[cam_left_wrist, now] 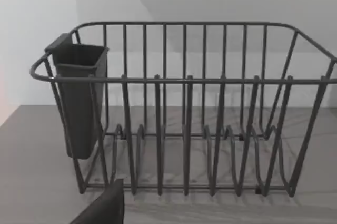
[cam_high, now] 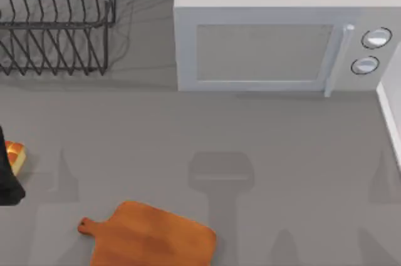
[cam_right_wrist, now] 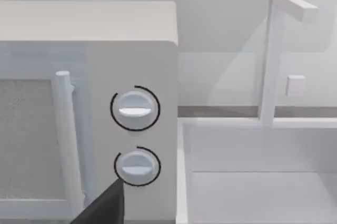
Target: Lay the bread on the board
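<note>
The bread [cam_high: 15, 156], a small golden-orange loaf, lies on the table at the far left edge, partly covered by a dark part of my left arm [cam_high: 7, 181]. The board [cam_high: 153, 238], orange-brown wood with a short knobbed handle pointing left, lies flat at the front of the table, right of the bread and apart from it. Nothing rests on the board. A dark piece of my left gripper [cam_left_wrist: 102, 208] shows in the left wrist view, facing the rack. A dark piece of my right gripper [cam_right_wrist: 102, 205] shows in the right wrist view, facing the microwave.
A dark wire dish rack [cam_high: 56, 22] with a cutlery cup [cam_left_wrist: 79, 97] stands at the back left. A white microwave [cam_high: 276, 34] fills the back middle and right. A white sink [cam_right_wrist: 258, 176] with a tap lies at the right edge.
</note>
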Robot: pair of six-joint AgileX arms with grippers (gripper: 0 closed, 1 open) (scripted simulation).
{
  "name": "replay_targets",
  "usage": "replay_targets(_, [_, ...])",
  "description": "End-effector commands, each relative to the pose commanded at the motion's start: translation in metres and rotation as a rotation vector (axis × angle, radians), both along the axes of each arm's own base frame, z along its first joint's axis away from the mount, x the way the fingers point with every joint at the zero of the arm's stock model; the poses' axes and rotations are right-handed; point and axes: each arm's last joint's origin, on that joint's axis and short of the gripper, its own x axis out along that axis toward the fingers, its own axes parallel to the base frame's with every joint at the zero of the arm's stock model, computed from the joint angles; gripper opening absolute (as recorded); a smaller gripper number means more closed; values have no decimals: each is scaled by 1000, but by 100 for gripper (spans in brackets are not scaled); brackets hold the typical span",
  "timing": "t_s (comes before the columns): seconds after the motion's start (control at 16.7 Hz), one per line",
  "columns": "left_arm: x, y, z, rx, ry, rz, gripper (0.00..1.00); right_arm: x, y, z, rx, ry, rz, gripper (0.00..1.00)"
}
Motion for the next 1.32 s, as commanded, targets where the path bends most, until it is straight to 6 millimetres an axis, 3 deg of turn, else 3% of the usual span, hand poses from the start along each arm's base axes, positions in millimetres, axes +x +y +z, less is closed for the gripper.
replay_targets(0.3, [1, 1, 5, 7, 61, 9, 100, 0, 0, 0, 0, 0, 0, 100])
replay_targets(0.6, [17, 2, 33, 54, 330, 4, 100, 0, 0, 0, 0, 0, 0, 100])
replay_targets(1.02, [92, 7, 68, 155, 849, -65, 100, 0, 0, 0, 0, 0, 0, 100])
replay_targets(1.32, [158, 16, 53, 195, 1222, -130, 100, 0, 0, 0, 0, 0, 0, 100])
